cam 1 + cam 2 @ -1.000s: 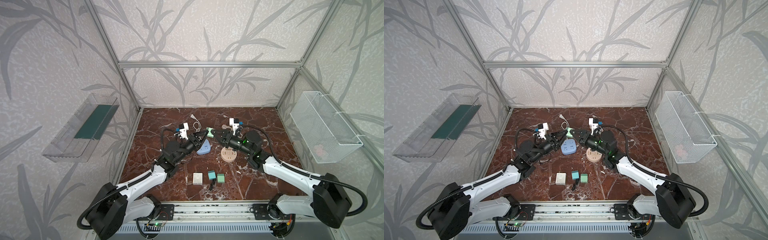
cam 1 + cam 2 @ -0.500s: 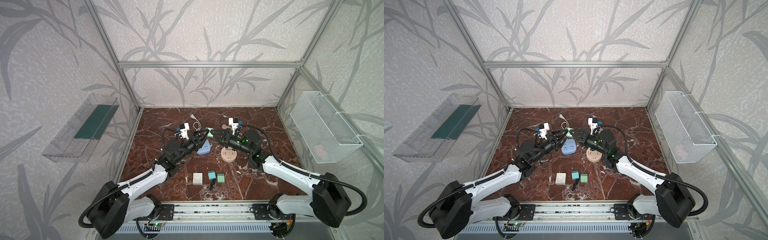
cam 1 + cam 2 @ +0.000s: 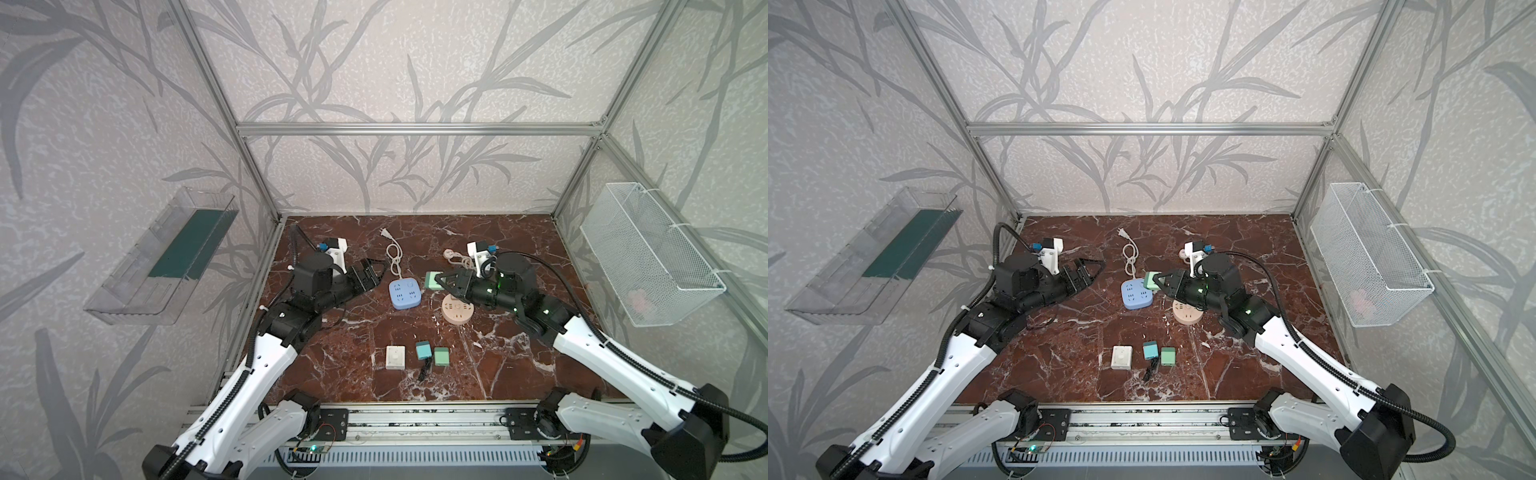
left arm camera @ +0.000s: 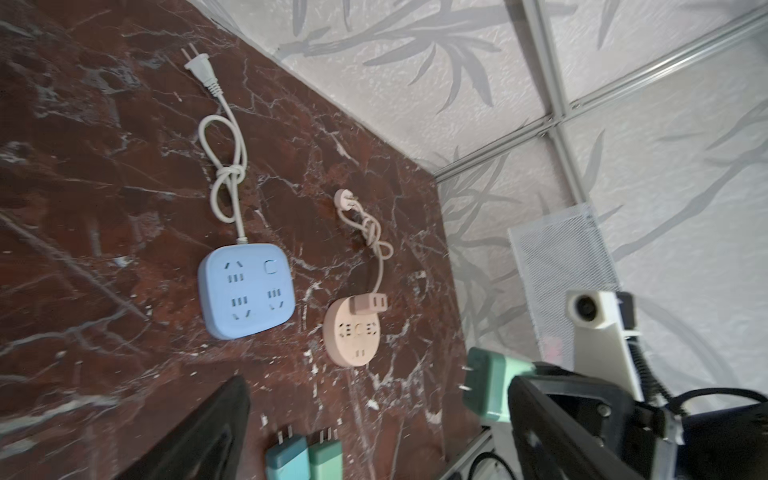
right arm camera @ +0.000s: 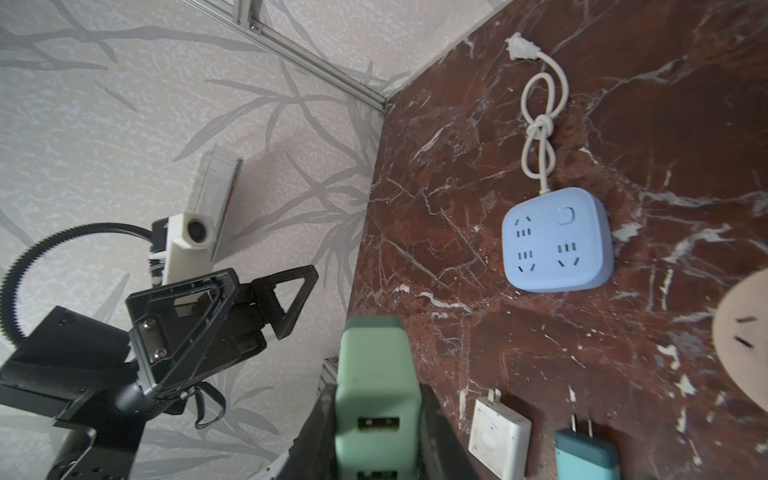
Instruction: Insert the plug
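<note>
Above the counter [image 3: 490,365], just beside the strip [image 3: 404,293] and the socket [image 3: 457,312], the right end effector [image 3: 441,283] clamps the plug [image 3: 431,280] clear of the surface, with the prongs pointing toward the left arm. The left end effector [image 3: 376,274], closed at the plug a second ago, now stands with its jaws spread and empty, well apart from the plug. The handover is judged complete, and the right arm alone carries the plug. Remaining steps: turn the prongs downward, align them with an outlet, press in.
</note>
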`<state>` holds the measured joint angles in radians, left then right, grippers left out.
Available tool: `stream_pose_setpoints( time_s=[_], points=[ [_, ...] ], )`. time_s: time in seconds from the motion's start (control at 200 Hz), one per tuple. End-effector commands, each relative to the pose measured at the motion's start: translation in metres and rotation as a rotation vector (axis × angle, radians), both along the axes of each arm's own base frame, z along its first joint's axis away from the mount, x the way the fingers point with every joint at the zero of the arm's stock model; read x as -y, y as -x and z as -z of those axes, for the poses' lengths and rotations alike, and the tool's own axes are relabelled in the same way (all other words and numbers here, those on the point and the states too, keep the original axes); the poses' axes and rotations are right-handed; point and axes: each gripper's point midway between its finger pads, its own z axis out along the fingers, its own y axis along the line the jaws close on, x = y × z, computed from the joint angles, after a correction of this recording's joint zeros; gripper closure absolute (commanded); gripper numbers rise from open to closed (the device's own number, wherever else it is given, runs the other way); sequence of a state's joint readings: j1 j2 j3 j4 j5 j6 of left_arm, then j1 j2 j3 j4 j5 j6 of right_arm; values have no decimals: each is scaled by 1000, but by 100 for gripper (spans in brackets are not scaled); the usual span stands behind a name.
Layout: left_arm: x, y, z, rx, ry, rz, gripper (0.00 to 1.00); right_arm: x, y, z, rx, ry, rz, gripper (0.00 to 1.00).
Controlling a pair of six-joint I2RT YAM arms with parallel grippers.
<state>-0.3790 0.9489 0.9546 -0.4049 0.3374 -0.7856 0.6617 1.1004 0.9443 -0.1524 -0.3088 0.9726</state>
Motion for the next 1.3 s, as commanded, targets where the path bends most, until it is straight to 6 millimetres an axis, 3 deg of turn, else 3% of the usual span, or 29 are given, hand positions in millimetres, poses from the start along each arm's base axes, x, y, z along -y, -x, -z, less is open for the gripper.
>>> stream_pose_setpoints(
  time_s=[0.0, 0.125, 0.325, 0.495, 0.6, 0.845, 1.025, 1.295],
  points=[
    [-28, 36, 70, -204, -313, 69, 8, 23, 10, 26, -59, 185, 21, 100],
    [-34, 42, 76, -210, -357, 78, 9, 37, 16, 35, -97, 282, 39, 100],
    [-21, 48, 87, -220, -322, 132, 13, 65, 21, 54, -158, 473, 82, 100],
    [-12, 51, 100, -212, -426, 154, 13, 75, 19, 61, -169, 584, 83, 100],
    [-2, 52, 109, -214, -479, 185, 12, 79, 12, 65, -162, 642, 84, 100],
    [29, 40, 113, -197, -342, 230, 12, 91, -4, 92, -191, 751, 45, 100],
    [39, 35, 113, -193, -357, 241, 12, 103, -21, 104, -206, 807, 46, 100],
    [50, 37, 120, -210, -462, 275, 13, 103, -37, 123, -241, 879, 12, 100]
  ],
)
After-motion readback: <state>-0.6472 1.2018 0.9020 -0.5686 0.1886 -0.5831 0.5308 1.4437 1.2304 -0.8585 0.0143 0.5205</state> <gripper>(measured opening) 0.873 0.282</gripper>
